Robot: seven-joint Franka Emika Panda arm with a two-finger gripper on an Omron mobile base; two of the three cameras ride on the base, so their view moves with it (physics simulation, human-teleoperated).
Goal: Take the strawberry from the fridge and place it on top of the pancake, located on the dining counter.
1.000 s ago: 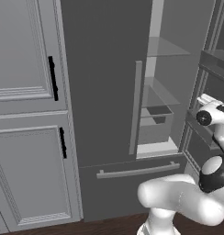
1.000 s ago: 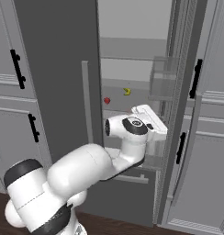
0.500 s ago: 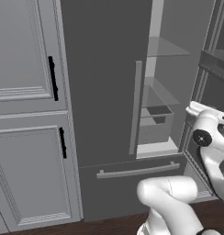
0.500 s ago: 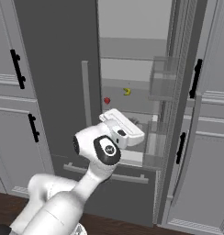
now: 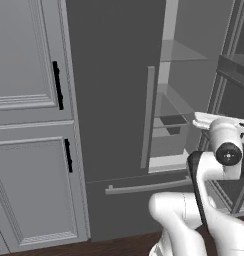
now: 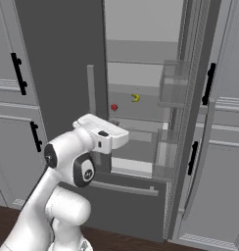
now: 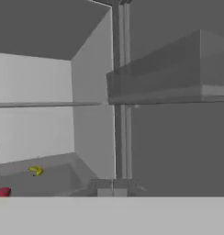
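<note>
The fridge (image 5: 109, 100) stands with its left door closed and its right door (image 6: 190, 98) swung open onto pale grey shelves. On a middle shelf sits the strawberry (image 6: 114, 107), tiny and red; it also lies at the lower left edge of the hand view (image 7: 3, 192). My gripper (image 6: 122, 139) hovers in front of the open compartment, above and short of the berry, shut and holding nothing. In the left base view the gripper (image 5: 198, 120) is at the right, beside the shelves. The pancake and the dining counter are out of view.
A small yellow curved item (image 6: 135, 98) lies on the same shelf, right of the berry. Clear door bins (image 6: 170, 90) hang on the open door. Light grey cabinets with black handles (image 5: 56, 85) flank the fridge, and a drawer bar handle (image 6: 126, 188) runs below.
The arm has swung: in the right base view the hand moved left across the fridge opening and the elbow folded up. The gripper stayed shut. The berry has not moved.
</note>
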